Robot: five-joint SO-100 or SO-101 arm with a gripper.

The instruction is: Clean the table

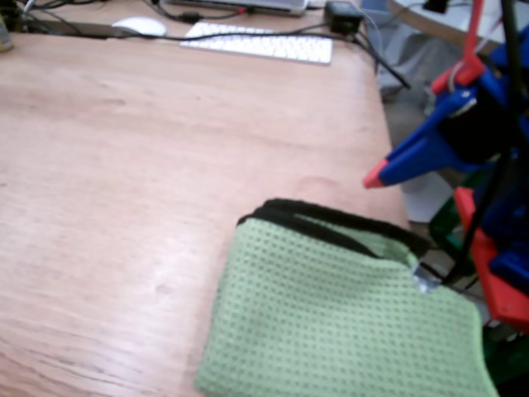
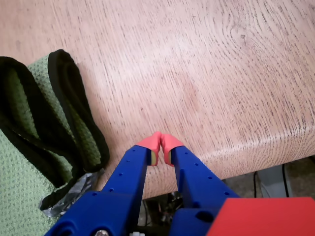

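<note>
The table [image 1: 149, 165] is a light reddish-brown wood-grain desktop that fills both views [image 2: 206, 69]. A folded green waffle cloth with black edging [image 1: 331, 314] lies on it at the lower right of the fixed view and at the left of the wrist view [image 2: 29, 147]. My gripper [image 2: 161, 141] is blue with red fingertips. It is shut and empty, hovering over the table's edge, right of the cloth. In the fixed view the gripper's red tip [image 1: 376, 175] points left above the table's right edge, just above the cloth.
A white keyboard [image 1: 260, 41], a white mouse [image 1: 139, 26], black cables [image 1: 376, 54] and a black adapter [image 1: 342, 16] lie along the far edge. A pale grey round table [image 1: 434, 21] stands beyond. Red, blue and green arm parts [image 1: 496, 273] stand off the table's right edge.
</note>
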